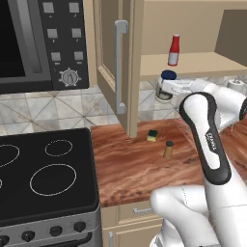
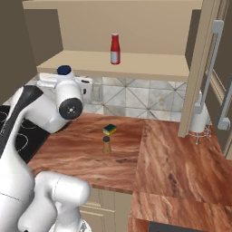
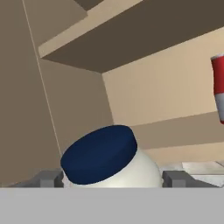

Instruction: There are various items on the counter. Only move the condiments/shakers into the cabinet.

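White jar (image 3: 114, 168) (blue lid tilted up-left) sits gripped in claw (image 3: 113, 178).

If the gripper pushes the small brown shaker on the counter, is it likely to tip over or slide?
The brown shaker stands upright and apart on the wood-grain counter. It looks tall for its narrow base, so a high push would probably tip it. Being round, it may then roll. It seems rigid and light, so a low push likely slides it.

White arm bent at the elbow, reaching forward; hand (image 3: 112, 177) raised, fingers (image 3: 175, 178) spread wide around a jar.
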